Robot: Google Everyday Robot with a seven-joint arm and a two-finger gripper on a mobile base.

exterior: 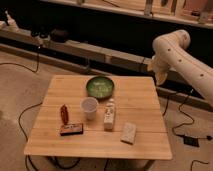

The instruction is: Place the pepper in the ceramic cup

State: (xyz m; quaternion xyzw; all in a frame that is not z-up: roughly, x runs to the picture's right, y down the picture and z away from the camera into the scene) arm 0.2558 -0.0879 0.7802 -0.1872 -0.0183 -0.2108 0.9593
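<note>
The dark-red pepper (64,113) lies on the left part of the wooden table (140,100). The white ceramic cup (89,107) stands upright just right of it, a small gap between them. The white arm reaches in from the right, and its gripper (161,76) hangs above the table's far right corner, far from both pepper and cup. Nothing shows in the gripper.
A green bowl (100,87) sits behind the cup. A slim white bottle (109,115) stands right of the cup. A flat dark box (71,130) lies in front of the pepper. A pale packet (129,133) lies near the front edge. Cables run across the floor.
</note>
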